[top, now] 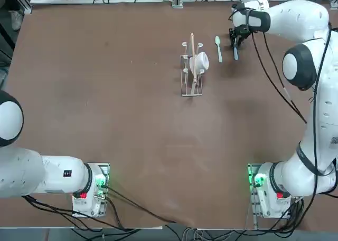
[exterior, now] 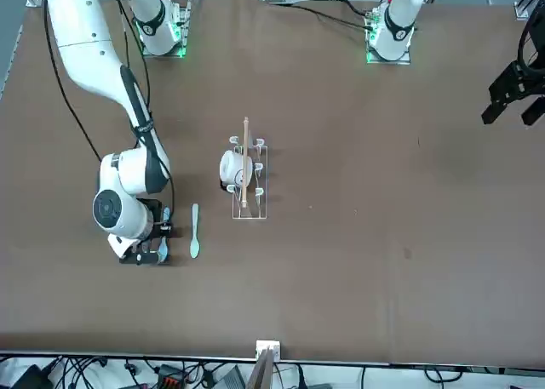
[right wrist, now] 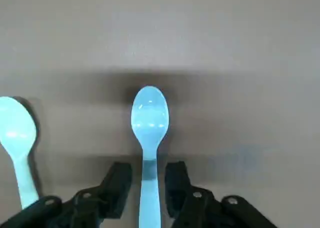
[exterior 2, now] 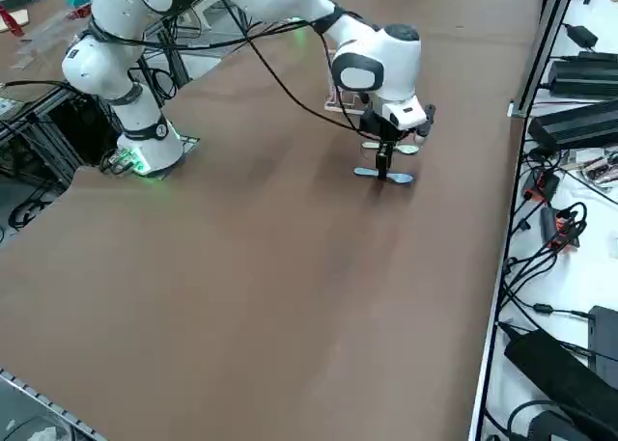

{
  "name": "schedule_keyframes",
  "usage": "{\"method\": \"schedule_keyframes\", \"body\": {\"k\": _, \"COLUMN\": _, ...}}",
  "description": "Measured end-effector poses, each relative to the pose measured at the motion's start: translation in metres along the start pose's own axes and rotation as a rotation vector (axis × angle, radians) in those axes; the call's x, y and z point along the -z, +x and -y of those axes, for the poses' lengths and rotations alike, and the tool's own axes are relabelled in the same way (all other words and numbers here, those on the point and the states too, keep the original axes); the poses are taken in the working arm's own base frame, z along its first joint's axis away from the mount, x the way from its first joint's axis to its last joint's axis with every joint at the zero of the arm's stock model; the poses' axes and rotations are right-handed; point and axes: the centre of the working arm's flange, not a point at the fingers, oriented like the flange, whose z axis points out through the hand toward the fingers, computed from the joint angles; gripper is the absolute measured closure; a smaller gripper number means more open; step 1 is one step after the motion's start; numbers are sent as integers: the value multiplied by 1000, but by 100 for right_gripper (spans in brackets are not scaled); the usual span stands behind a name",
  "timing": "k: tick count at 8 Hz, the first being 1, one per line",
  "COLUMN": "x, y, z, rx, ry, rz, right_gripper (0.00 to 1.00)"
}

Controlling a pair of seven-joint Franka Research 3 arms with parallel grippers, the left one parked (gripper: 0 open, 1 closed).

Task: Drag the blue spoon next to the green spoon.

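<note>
The blue spoon (right wrist: 149,120) lies flat on the brown table, its handle running between my right gripper's fingers. The right gripper (right wrist: 149,177) is open, straddling the handle with a narrow gap on each side. The green spoon (right wrist: 17,138) lies parallel to it, a short way off to one side. From overhead, the blue spoon (top: 235,52) sits just right of the green spoon (top: 218,48), right of the middle of the table, with the right gripper (top: 236,41) low over it. In the right side view the gripper (exterior 2: 384,167) stands over the blue spoon (exterior 2: 384,177).
A wire rack (top: 191,72) holding a white cup (top: 200,62) and a wooden stick (top: 193,61) stands just left of the green spoon. The table's far edge (top: 174,3) is close behind the spoons. Cables lie beyond the table's edge.
</note>
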Motion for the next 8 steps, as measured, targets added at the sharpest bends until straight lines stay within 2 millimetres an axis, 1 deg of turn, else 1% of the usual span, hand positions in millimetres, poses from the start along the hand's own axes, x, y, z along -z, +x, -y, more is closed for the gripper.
{"method": "schedule_keyframes", "body": {"k": 1, "x": 16, "y": 5, "z": -3, "rx": -4, "ry": 1, "rz": -27, "right_gripper": 35}}
{"method": "schedule_keyframes", "body": {"k": 2, "x": 47, "y": 9, "z": -7, "rx": -11, "ry": 2, "rz": -50, "right_gripper": 15}}
{"method": "schedule_keyframes", "body": {"k": 3, "x": 88, "y": 8, "z": -13, "rx": -19, "ry": 3, "rz": -60, "right_gripper": 1}}
{"method": "schedule_keyframes", "body": {"k": 4, "x": 138, "y": 3, "z": -24, "rx": -36, "ry": 5, "rz": -76, "right_gripper": 0}}
{"method": "schedule_keyframes", "body": {"k": 5, "x": 191, "y": -7, "z": -43, "rx": -62, "ry": 7, "rz": -87, "right_gripper": 0}}
{"method": "schedule_keyframes", "body": {"k": 6, "x": 245, "y": -25, "z": -68, "rx": -96, "ry": 9, "rz": -86, "right_gripper": 0}}
{"method": "schedule_keyframes", "body": {"k": 7, "x": 289, "y": -47, "z": -93, "rx": -130, "ry": 9, "rz": -72, "right_gripper": 0}}
{"method": "schedule_keyframes", "body": {"k": 8, "x": 324, "y": -68, "z": -109, "rx": -153, "ry": 11, "rz": -66, "right_gripper": 0}}
